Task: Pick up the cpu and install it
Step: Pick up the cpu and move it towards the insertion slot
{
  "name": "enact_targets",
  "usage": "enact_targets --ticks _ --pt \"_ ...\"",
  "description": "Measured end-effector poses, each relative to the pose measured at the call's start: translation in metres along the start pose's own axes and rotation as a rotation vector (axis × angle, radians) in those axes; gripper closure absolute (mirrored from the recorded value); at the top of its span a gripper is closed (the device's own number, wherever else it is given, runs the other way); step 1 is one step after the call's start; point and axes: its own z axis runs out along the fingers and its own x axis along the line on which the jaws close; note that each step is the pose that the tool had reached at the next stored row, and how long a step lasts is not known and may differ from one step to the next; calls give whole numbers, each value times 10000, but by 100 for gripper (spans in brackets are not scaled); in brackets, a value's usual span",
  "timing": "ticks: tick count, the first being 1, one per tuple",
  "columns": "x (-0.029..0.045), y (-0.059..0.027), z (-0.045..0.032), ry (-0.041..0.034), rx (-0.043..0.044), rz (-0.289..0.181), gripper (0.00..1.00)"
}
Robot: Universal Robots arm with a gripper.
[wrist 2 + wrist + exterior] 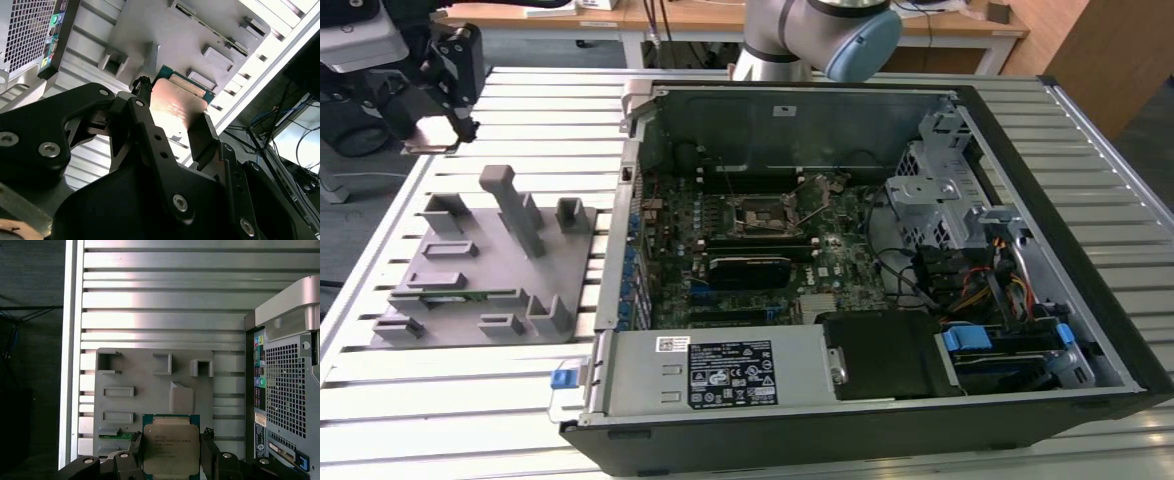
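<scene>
The cpu (171, 447), a flat square chip with a pale metal top and a green rim, sits between my two black fingers (134, 446). My gripper (171, 452) is shut on it from both sides. In the second wrist view the cpu (177, 100) shows its shiny top, clamped in the gripper (175, 125) above the grey parts fixture (150, 30). In the exterior view the gripper (440, 132) hangs high over the table's far left corner, beyond the fixture (467, 260). The motherboard's socket (761, 213) lies open inside the computer case (1067, 330).
The grey fixture (150, 385) carries raised holders and a green memory stick (117, 436). The open case fills the exterior view's right, with a power supply (720, 370), drive cage (941, 190) and cables. Its perforated back panel (285, 390) stands close to the fixture. The table (520, 400) is slatted metal.
</scene>
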Motion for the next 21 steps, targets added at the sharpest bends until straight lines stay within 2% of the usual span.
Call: enact_targets --ticks 21 --pt "-141 0 19 0 0 0 46"
